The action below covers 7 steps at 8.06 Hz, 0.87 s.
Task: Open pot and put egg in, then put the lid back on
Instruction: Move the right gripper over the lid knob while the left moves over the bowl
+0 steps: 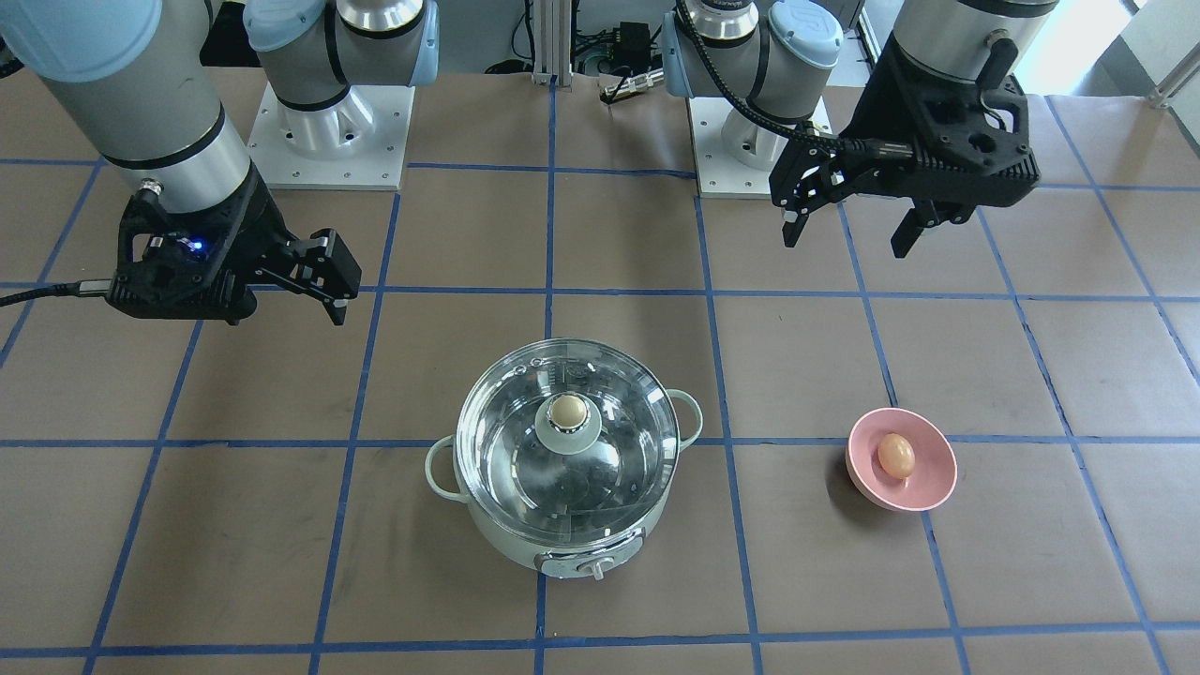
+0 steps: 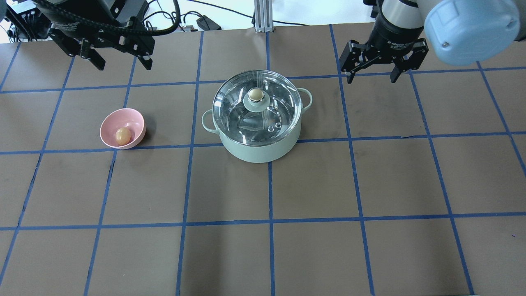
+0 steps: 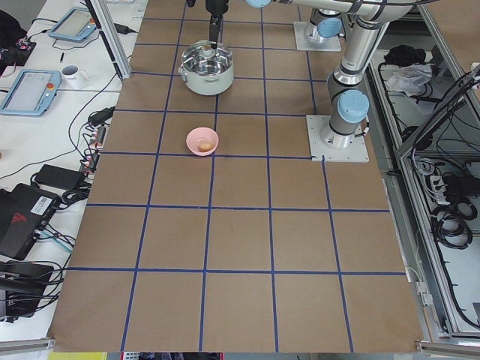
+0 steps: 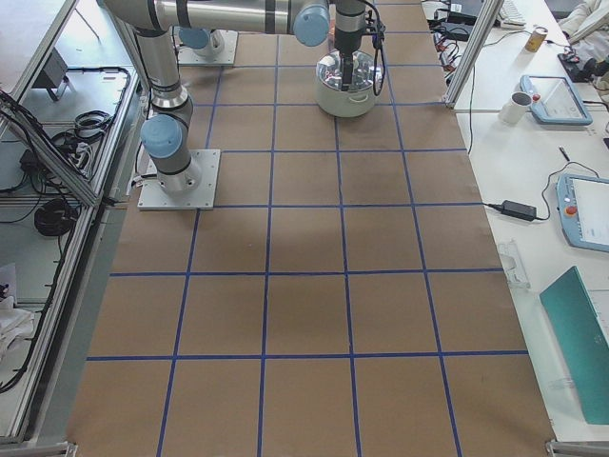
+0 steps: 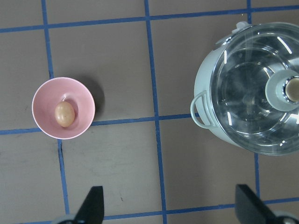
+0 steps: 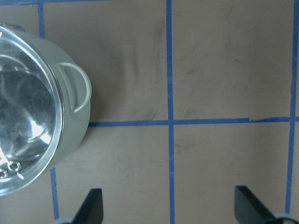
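Note:
The pale mint-green pot [image 2: 259, 148] stands mid-table with the clear glass lid [image 2: 232, 109] on it; it also shows in the front view [image 1: 506, 544] with the lid [image 1: 511, 450] in place. The tan egg [image 2: 122, 135] lies in a pink bowl [image 2: 123, 115], left of the pot. My left gripper [image 2: 124, 65] is open and empty, high behind the bowl; its wrist view shows the egg [image 5: 64, 114] and the pot [image 5: 205, 79]. My right gripper [image 2: 372, 79] is open and empty, behind and right of the pot [image 6: 77, 130].
The table is brown paper with a blue tape grid. The two arm base plates [image 1: 328, 131] stand at the robot's edge. A side bench with tablets and a mug [image 3: 73, 73] lies beyond the table edge opposite the arm bases.

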Each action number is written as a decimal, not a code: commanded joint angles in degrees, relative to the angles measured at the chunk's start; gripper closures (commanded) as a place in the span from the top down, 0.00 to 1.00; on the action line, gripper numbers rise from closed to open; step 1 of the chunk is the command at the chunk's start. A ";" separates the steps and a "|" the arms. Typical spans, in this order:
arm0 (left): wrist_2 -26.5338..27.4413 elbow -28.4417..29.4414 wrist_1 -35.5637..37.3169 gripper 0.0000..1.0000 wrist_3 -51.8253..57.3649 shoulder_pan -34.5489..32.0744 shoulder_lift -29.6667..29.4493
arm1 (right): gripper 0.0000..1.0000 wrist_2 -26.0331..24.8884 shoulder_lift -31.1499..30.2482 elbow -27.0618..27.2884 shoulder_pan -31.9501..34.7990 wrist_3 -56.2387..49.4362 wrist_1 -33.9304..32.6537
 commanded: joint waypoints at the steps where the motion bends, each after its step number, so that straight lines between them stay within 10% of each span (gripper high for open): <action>1: -0.71 -0.96 2.49 1.00 1.32 8.25 -1.85 | 1.00 -0.23 4.17 -1.30 5.25 8.97 -6.37; 7: 6.18 -13.88 21.68 1.00 0.65 13.99 -17.03 | 1.00 -0.33 15.69 -10.70 20.65 29.17 -10.33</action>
